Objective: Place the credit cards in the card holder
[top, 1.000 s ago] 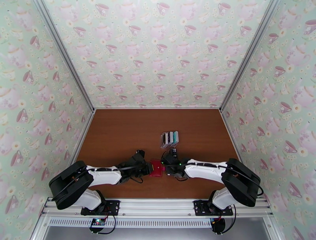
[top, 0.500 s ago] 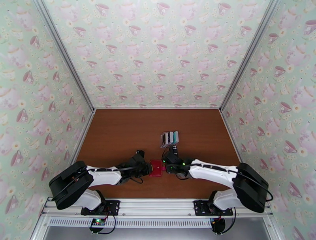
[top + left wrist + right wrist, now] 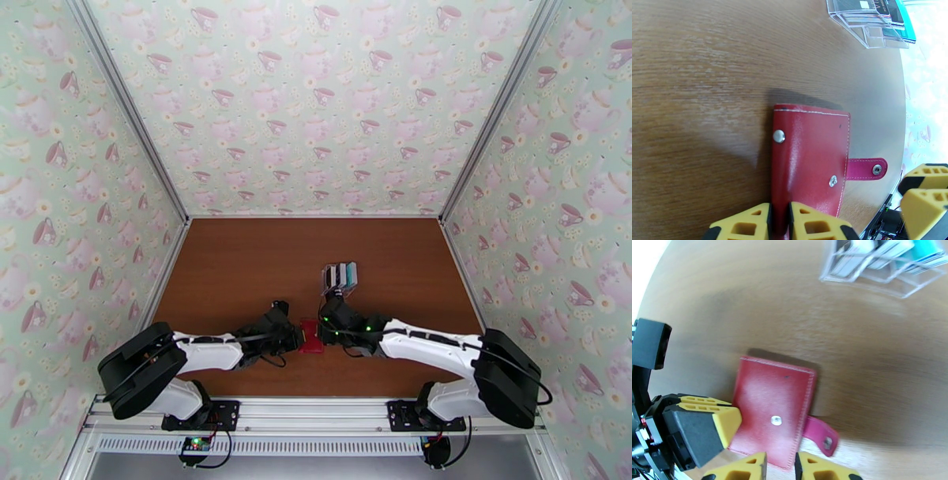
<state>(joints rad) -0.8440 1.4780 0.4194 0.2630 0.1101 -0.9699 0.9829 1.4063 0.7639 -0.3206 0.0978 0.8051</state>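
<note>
Your right end effector point(image 3: 324, 330) has closed in
It has slid left across the card holder point(image 3: 310, 341), hiding more of the red cover, while that arm's elbow point(image 3: 505, 383) has swung outward toward the right wall point(image 3: 553, 237).

You have open bench point(image 3: 237, 260) over the far part of the left half and along the far side, and more on the right beyond the clear rack point(image 3: 340, 275). The tight spot is the near middle: the left tool point(image 3: 780, 223) and right tool point(image 3: 781, 467) face each other close together across the card holder point(image 3: 809, 158). The rack stands just far of the right tool. Patterned walls point(image 3: 316, 118) close off left, right and far.
</note>
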